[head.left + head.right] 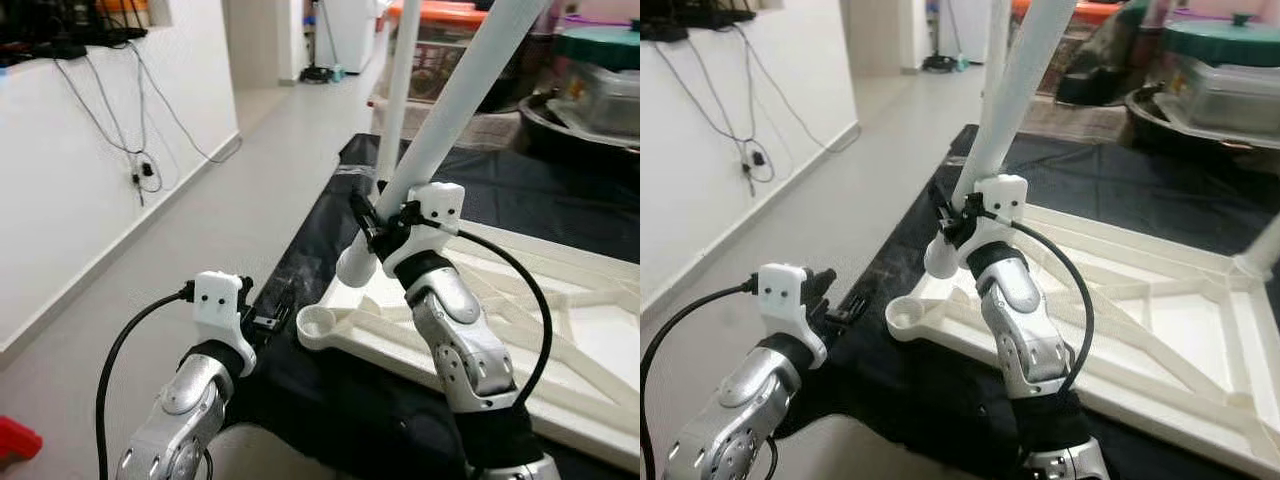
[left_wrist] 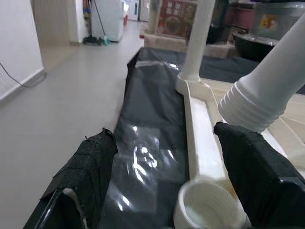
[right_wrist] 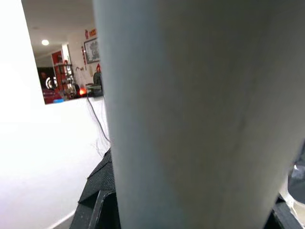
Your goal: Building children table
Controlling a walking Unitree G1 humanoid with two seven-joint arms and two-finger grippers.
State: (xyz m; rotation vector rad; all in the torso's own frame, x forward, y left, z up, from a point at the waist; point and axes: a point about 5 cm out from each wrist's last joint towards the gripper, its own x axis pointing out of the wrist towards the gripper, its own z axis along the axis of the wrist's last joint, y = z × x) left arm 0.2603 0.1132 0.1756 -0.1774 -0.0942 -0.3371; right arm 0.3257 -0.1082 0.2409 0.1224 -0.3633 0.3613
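while tilted, leg (image 1: pixel 440 120) in right gripper (image 1: pixel 378 232)

Even, bright indoor lighting; head views are sharp with soft shadows. Glare streaks the black plastic sheet (image 2: pixel 147 157). In the right wrist view, the white table leg (image 3: pixel 200 114) is close and defocused.

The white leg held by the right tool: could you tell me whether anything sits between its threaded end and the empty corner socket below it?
Nothing visible does. The right tool holds the leg tilted, its threaded end hanging just above the open socket at the tabletop's corner. The left tool hovers open beside that socket, over the black sheet, not across the gap.
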